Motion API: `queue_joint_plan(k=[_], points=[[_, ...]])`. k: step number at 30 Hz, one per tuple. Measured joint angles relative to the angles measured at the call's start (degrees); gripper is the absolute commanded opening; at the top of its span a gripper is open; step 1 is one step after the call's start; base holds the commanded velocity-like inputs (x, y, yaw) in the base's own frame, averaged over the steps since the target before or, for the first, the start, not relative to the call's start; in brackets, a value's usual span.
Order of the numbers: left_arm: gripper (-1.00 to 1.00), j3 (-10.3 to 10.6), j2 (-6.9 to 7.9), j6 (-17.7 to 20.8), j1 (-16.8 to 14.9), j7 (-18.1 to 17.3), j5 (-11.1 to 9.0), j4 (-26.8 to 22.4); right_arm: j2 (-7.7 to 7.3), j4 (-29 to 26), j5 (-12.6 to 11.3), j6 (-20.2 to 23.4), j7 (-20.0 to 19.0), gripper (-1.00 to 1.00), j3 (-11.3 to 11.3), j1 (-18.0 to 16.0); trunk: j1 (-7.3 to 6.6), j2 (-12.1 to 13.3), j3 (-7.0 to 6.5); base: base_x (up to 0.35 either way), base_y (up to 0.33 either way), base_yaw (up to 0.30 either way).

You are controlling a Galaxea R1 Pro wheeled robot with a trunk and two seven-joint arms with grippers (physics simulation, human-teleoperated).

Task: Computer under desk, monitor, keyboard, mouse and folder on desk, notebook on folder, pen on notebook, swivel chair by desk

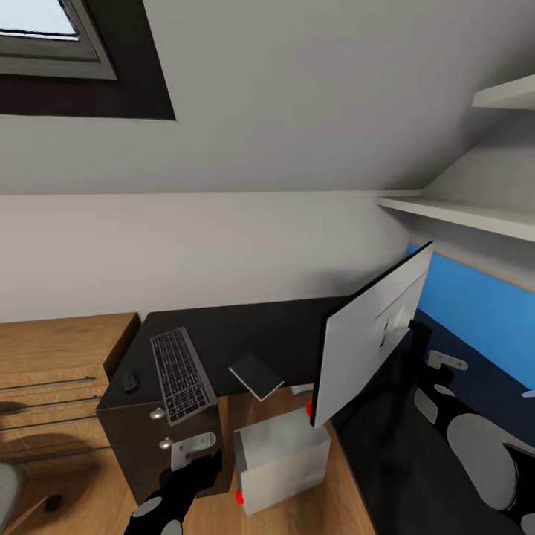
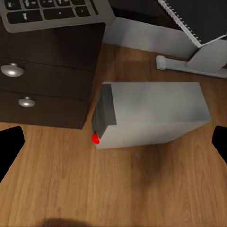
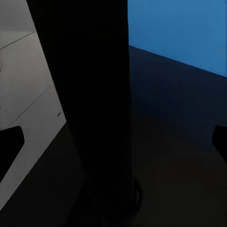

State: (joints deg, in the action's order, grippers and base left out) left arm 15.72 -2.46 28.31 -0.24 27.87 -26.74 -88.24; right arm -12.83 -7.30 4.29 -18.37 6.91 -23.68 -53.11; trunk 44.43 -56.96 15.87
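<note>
- Two risks noted: the tabletop carries the monitor tilted at its inner corner, liable to topple if nudged by the right arm.
- Computer stands on the floor below, ahead of the left end effector, fingers spread, apart.
- Keyboard overhangs the front edge; may slide off.
- Notebook overhangs likewise.
- Mouse near left edge.
- Right end effector spread behind the monitor stand.
</note>
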Motion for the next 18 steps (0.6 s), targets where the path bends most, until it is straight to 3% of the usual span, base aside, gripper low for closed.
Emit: queue_joint_plan(k=[5,18], points=[[1.0,0.0,0.0,0.0,0.0,0.0,0.0,0.0,0.0,0.0,0.0,0.0,0.0,1.0,0.0,0.0,0.01,0.0,0.0,0.055,0.0,0.0],[1.0,0.0,0.0,0.0,0.0,0.0,0.0,0.1,0.0,0.0,0.0,0.0,0.1,1.0,0.0,0.0,-0.01,0.0,0.0,0.161,0.0,0.0]])
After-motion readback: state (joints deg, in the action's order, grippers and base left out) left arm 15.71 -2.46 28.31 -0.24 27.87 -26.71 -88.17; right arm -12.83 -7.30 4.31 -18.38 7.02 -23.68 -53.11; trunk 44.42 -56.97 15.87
